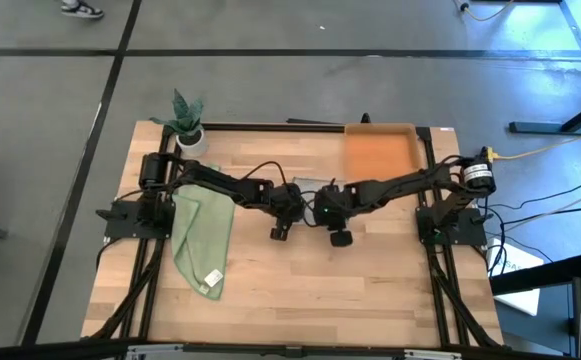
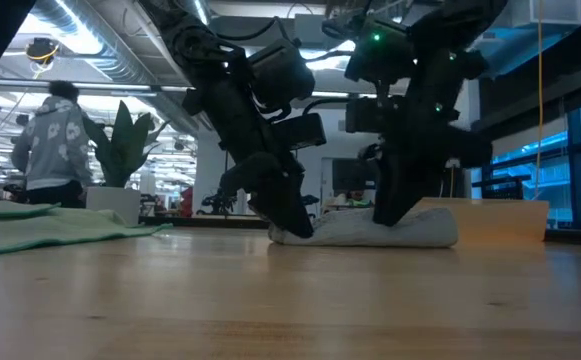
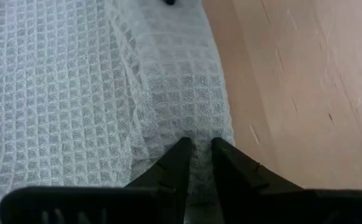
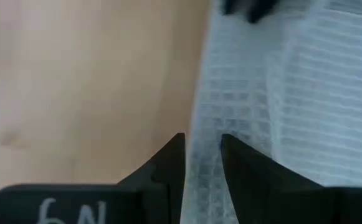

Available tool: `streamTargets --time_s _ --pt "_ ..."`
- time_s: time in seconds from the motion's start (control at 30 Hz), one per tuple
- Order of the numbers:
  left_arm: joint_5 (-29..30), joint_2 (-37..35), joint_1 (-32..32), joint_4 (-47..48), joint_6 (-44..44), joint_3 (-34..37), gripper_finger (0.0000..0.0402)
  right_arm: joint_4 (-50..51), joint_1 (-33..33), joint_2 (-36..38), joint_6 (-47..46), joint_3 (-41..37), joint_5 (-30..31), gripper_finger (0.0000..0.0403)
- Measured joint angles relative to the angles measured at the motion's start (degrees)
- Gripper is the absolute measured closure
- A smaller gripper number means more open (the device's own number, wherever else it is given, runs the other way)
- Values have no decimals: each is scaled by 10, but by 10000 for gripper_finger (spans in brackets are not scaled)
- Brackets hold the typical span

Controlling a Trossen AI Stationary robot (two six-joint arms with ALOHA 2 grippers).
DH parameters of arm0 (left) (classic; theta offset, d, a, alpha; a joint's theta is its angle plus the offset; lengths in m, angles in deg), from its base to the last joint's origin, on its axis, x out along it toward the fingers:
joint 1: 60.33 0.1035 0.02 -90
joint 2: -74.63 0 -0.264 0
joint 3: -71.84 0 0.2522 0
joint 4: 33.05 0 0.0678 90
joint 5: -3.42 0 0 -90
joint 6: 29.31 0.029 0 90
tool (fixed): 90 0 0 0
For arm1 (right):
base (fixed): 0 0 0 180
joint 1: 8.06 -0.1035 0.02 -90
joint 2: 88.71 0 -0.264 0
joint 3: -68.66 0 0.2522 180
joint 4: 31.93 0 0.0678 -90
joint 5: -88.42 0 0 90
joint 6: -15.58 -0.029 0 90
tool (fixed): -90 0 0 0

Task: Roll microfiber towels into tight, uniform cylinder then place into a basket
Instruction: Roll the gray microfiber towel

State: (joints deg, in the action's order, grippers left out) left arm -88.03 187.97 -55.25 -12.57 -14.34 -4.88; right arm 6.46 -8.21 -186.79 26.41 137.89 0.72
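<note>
The light grey towel (image 2: pixel 370 228) lies as a low bunched roll on the table's middle. In the high view only a small patch of it (image 1: pixel 310 184) shows between the two arms. My left gripper (image 2: pixel 290 226) is shut on its left end, and my right gripper (image 2: pixel 395 212) is still part open over it farther right. The light green towel (image 1: pixel 202 238), with a small white tag, lies flat at the table's left. The orange basket (image 1: pixel 380 150) stands at the far right, with nothing showing in it. My left gripper pinches a raised fold of the grey towel (image 3: pixel 196 134) between its two fingers, close to the cloth's edge beside the bare wood. The fingers slant down from the table's left. The towel rests on the table. My right gripper's two fingers are apart at the grey towel's edge (image 4: pixel 204 146), next to the bare wood. The fingers slant steeply down from the table's right. The cloth lies on the table.
A small white pot with a green plant (image 1: pixel 187 122) stands at the far left corner. Bare wood (image 1: pixel 320 290) spreads over the table's near half. A person (image 2: pixel 55 140) stands in the room behind the table.
</note>
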Motion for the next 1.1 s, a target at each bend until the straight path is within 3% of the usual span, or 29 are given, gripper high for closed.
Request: streamTargets --time_s 0.3,0.77,1.1 --pt "-5 0 0 0 0 0 335 -83 0 3 -2 -68 7 297" --pt "-7 0 1 -1 -11 0 335 -91 -1 0 -15 -77 25 300" --pt "-7 0 1 -2 -22 0 335 -88 -1 0 -16 -77 45 391"
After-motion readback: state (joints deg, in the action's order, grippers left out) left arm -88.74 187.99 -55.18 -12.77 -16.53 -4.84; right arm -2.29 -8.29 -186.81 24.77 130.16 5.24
